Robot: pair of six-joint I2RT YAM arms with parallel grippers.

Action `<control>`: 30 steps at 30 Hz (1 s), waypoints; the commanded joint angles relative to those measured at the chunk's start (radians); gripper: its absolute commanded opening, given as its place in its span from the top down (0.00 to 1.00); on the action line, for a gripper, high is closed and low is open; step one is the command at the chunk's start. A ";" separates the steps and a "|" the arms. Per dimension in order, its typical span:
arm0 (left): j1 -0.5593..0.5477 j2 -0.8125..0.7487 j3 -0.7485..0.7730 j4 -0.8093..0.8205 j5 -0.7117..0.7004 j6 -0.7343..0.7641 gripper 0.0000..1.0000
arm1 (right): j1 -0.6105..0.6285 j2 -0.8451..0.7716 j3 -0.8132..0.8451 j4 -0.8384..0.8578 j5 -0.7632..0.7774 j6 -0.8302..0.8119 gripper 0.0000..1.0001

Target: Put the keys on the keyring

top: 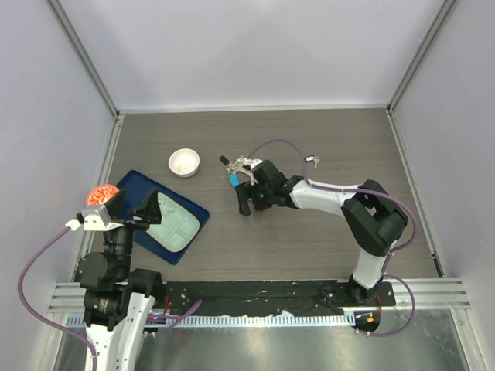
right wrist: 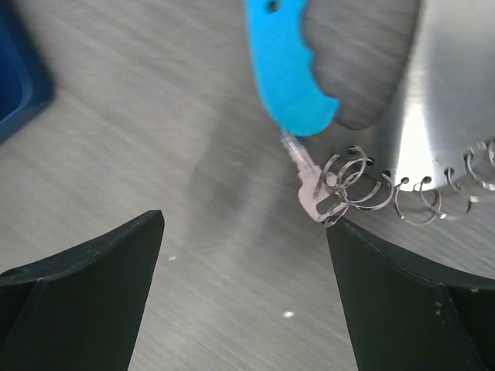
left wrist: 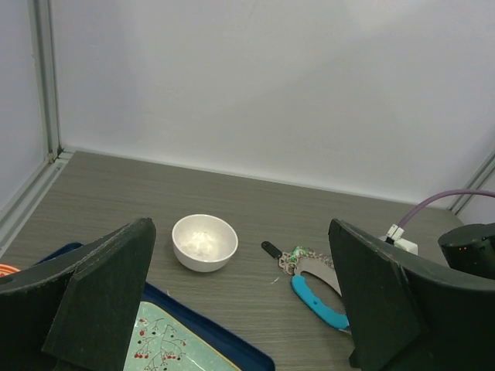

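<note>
Blue tray and its pale green plate lie beneath the left claw, which hangs spread wide and empty at the near left of the surface, seemingly parked clear so the other arm can work. Ahead of that claw and to its right stands a white bowl. Further right is the keyring, lying flat with its black fob toward the bowl and its blue tag toward the arms. The right claw is lowered just beside the ring, jaws spread and gripping nothing. Its wrist view shows the tag and a row of small wire loops just ahead of its fingertips, a stance that reads as lining up to steady or lift the ring. The loose key, silver with a black head, rests ahead of this claw and to its right, beside the purple cable, well apart from the ring and not yet on it.
</note>
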 commanded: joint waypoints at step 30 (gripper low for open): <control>-0.028 -0.053 0.018 0.006 -0.016 -0.002 0.00 | -0.079 -0.181 -0.093 0.142 -0.105 -0.574 0.46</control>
